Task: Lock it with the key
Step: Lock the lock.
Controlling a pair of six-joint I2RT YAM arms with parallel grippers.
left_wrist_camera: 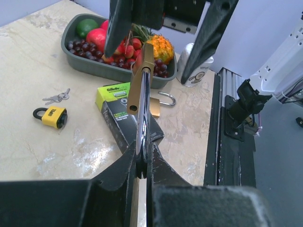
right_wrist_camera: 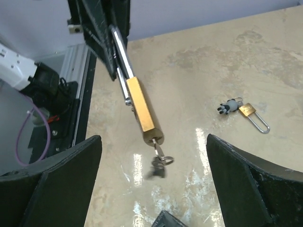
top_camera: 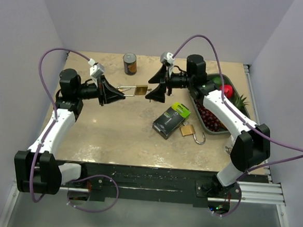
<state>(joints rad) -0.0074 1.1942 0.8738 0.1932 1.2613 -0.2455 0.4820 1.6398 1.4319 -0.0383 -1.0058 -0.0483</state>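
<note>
My left gripper point(top_camera: 122, 93) is shut on the steel shackle of a brass padlock point(top_camera: 140, 90) and holds it level above the table, body pointing right. The left wrist view shows the shackle pinched between the fingers point(left_wrist_camera: 142, 158), with the padlock point(left_wrist_camera: 139, 87) running away from the camera. A key point(right_wrist_camera: 158, 153) sits in the keyhole at the end of the padlock point(right_wrist_camera: 144, 111), with a blurred ring and more keys dangling from it. My right gripper point(right_wrist_camera: 154, 142) stands wide open around that end, its fingers point(right_wrist_camera: 71, 165) well clear of the key.
A grey tray point(left_wrist_camera: 90, 66) of fruit lies at the right. A black and green box point(top_camera: 171, 120) and a second brass padlock point(top_camera: 188, 130) lie mid-table. A can point(top_camera: 129, 63) stands at the back. A yellow padlock point(left_wrist_camera: 51, 116) with keys point(left_wrist_camera: 57, 98) lies nearby.
</note>
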